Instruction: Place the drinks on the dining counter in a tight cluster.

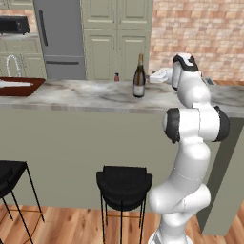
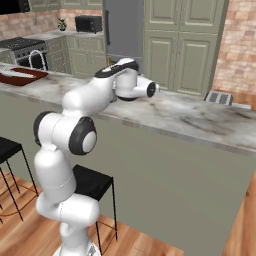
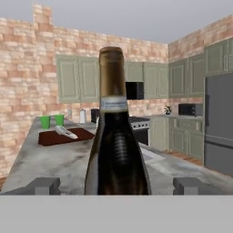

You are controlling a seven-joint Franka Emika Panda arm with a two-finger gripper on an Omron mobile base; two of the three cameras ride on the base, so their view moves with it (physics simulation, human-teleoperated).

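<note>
Jaws standing released, flanking the wine bottle (image 3: pixel 117 150) upright on the surface (image 1: pixel 86 97); heavy, slick glass, best gripped mid-body.

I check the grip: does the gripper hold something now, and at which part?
Nothing is held: the gripper is open, fingertips apart on either side of the wine bottle.

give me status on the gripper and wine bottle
Gripper open, jaws either side of wine bottle. Bottle upright on dining counter. Nothing blocking.
</note>
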